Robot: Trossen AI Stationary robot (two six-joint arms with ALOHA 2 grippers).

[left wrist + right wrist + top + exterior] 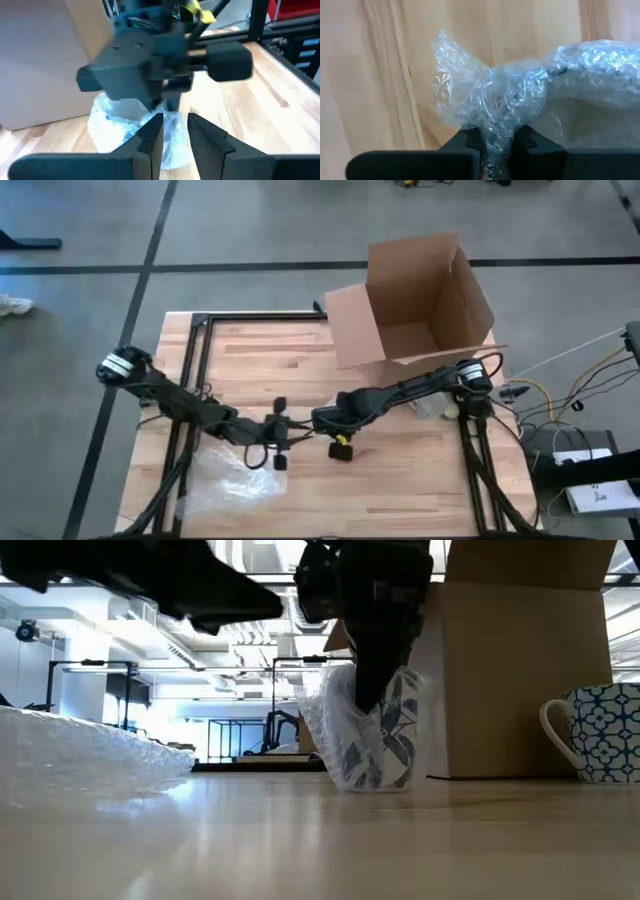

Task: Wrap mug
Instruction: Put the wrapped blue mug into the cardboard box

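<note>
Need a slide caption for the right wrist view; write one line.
Right gripper pinches gathered bubble wrap around the mug above the wooden table.

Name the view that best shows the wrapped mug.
The low view: the wrapped mug stands upright, blue pattern visible through the bubble wrap. The right wrist view shows only bunched wrap pinched in the right gripper; the left wrist view shows part of it; the high view hides it under the arms.

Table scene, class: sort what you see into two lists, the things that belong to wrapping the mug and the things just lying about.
Part of the job:
- wrapped mug
- bubble wrap bunched around it
- right gripper, pinching the wrap
- left gripper, close by, fingers slightly apart

Just lying about:
- cardboard box
- second mug, unwrapped, beside the box
- spare bubble wrap sheet
</note>
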